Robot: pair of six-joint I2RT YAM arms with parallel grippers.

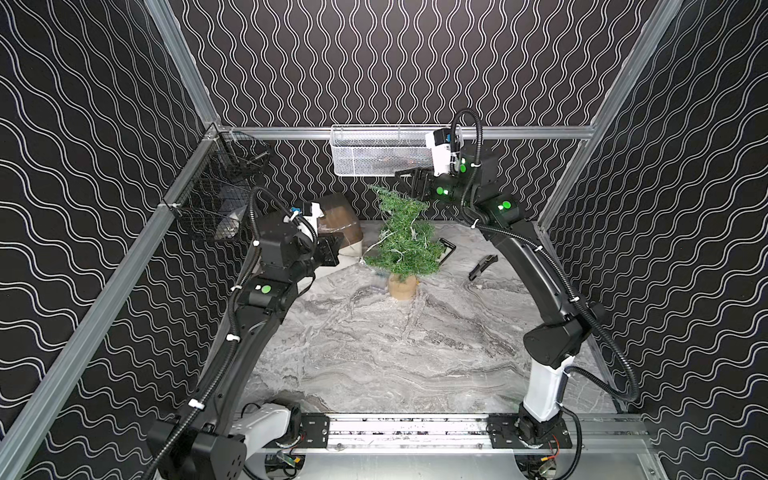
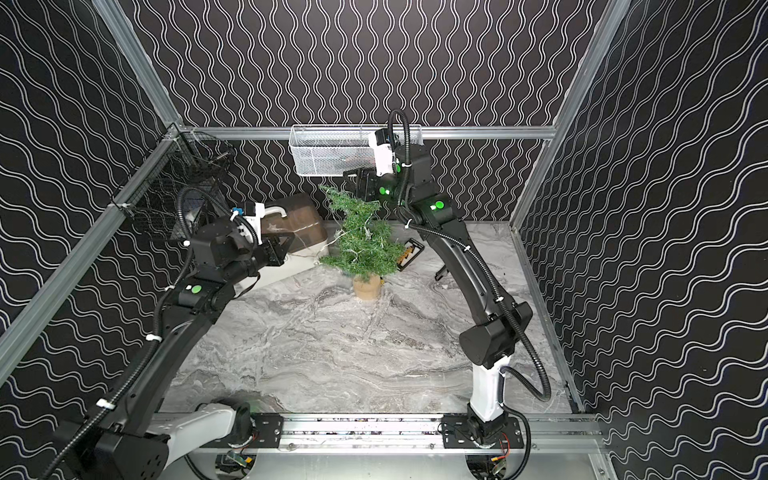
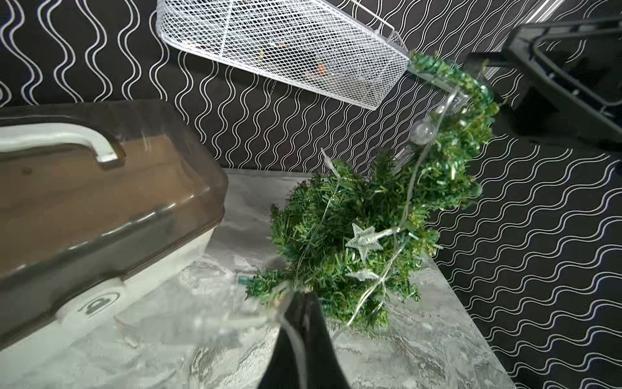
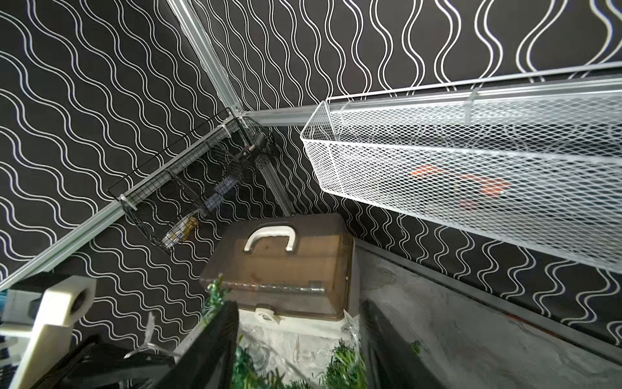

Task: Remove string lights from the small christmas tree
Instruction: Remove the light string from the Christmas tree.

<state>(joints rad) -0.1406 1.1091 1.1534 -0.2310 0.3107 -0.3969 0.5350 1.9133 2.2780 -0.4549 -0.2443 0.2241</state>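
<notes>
The small christmas tree stands on its burlap base at the back of the marble table, its tip bent to the left. The string lights, a thin pale wire with star and round bulbs, wind down through its branches. My left gripper is shut on the wire to the left of the tree. My right gripper is open at the treetop, with green tips between its fingers.
A box with a brown lid and a white handle lies just left of the tree. A white mesh basket hangs on the back rail and a black wire basket on the left wall. Two small black items lie right of the tree.
</notes>
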